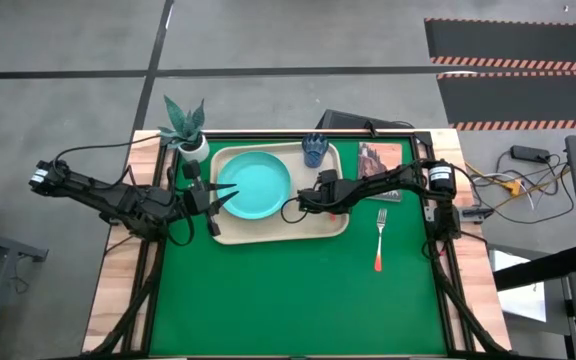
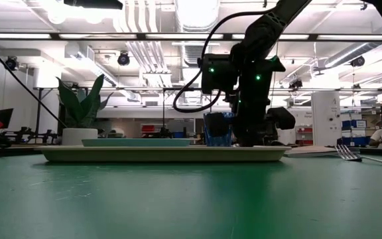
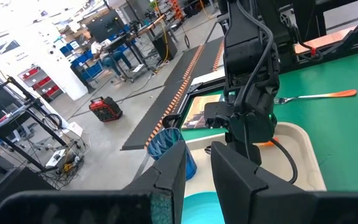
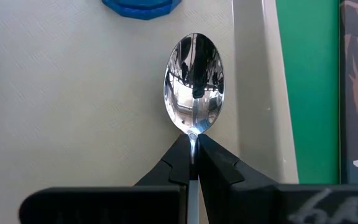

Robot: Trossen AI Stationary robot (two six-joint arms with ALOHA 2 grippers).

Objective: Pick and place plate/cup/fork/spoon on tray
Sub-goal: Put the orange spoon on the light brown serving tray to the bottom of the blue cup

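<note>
Steel bowl of the spoon (image 4: 193, 83) sits just ahead of the right gripper (image 4: 193, 163), whose fingers (image 4: 219, 167) are pinched tight on the neck where bowl meets handle. We see the spoon over the beige tray (image 4: 73, 112), close to the tray's rim, with the blue cup (image 4: 143, 6) further ahead of the fingers. Whether the bowl touches the tray floor or hangs just above it, we cannot tell.

Handling notes, as our judgement:
- Spoon: light, rigid, polished. The neck is thin and slick, so it may pivot between the fingers. A hold further back on the orange handle looks safer for carrying; the present hold suits a short set-down.
- Fork (image 1: 379, 240): lies on the green desk (image 1: 298, 300), outside the tray, beside the right arm. Same build, thin and flat to the surface. We would take it across the orange handle, near the middle.
- Plate (image 1: 253, 187) and cup already rest in the tray. Both look like light plastic, easy to nudge, so the spoon's release should stay clear of them.

Left gripper (image 3: 197, 177) hovers at the tray's opposite end by the plate, fingers parted with a narrow gap, holding nothing. A potted plant (image 1: 186, 128) stands near it.

Remaining, by our reading: release spoon, fetch fork.
</note>
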